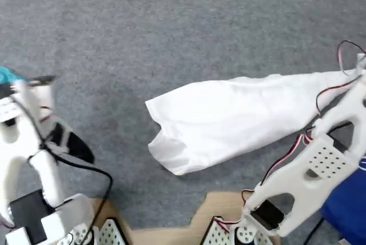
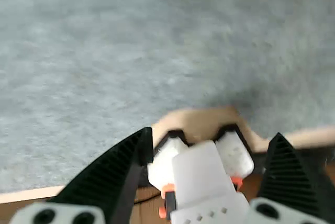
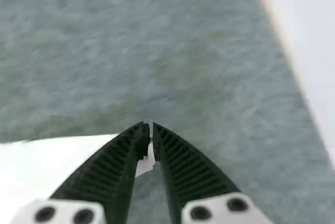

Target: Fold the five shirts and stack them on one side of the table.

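Note:
A white shirt (image 1: pixel 229 120) lies crumpled on the grey table, pulled out in a long band from the middle toward the right edge. My right gripper (image 3: pixel 148 132) is shut on a bit of that white cloth (image 3: pixel 31 171); in the high view the right arm (image 1: pixel 320 159) reaches up the right side to the shirt's far end. At the table's left side the left arm (image 1: pixel 28 130) stands folded back, well away from the shirt. My left gripper (image 2: pixel 209 137) is open over bare felt and its own base, with nothing between its fingers.
A blue garment (image 1: pixel 349 205) lies at the front right corner beside the right arm's base. A wooden board (image 1: pixel 211 206) carries both bases at the front edge. The right table edge (image 3: pixel 277 30) runs close by the right gripper.

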Available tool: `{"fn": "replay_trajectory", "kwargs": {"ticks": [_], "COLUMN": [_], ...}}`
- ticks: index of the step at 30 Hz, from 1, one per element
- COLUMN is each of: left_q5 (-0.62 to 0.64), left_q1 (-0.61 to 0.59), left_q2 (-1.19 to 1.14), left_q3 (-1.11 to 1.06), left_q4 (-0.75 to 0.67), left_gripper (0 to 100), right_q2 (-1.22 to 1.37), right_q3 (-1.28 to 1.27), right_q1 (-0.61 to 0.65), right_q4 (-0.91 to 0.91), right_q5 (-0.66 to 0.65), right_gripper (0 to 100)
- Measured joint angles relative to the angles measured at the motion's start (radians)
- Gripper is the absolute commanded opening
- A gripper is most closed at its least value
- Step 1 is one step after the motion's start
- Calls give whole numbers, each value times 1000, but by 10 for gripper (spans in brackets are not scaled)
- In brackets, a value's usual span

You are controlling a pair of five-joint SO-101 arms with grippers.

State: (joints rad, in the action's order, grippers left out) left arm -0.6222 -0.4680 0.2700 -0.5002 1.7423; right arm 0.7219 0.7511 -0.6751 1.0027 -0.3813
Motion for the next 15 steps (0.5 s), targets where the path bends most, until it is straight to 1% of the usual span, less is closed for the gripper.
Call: {"fn": "replay_trajectory", "kwargs": {"ticks": [9,12,15], "left_q5": [0,5,51], "left_q1": [526,620,640], "left_q2": [0,0,0], "left_q3": [-38,-38,-40], "left_q4": [-2,-28,-110], "left_gripper": [345,345,345], "right_q2": [0,0,0], "right_q3": [0,0,-6], "right_q1": [147,192,221], "right_q4": [230,259,261], "right_q5": [0,0,0], "right_gripper": [5,5,5]}}
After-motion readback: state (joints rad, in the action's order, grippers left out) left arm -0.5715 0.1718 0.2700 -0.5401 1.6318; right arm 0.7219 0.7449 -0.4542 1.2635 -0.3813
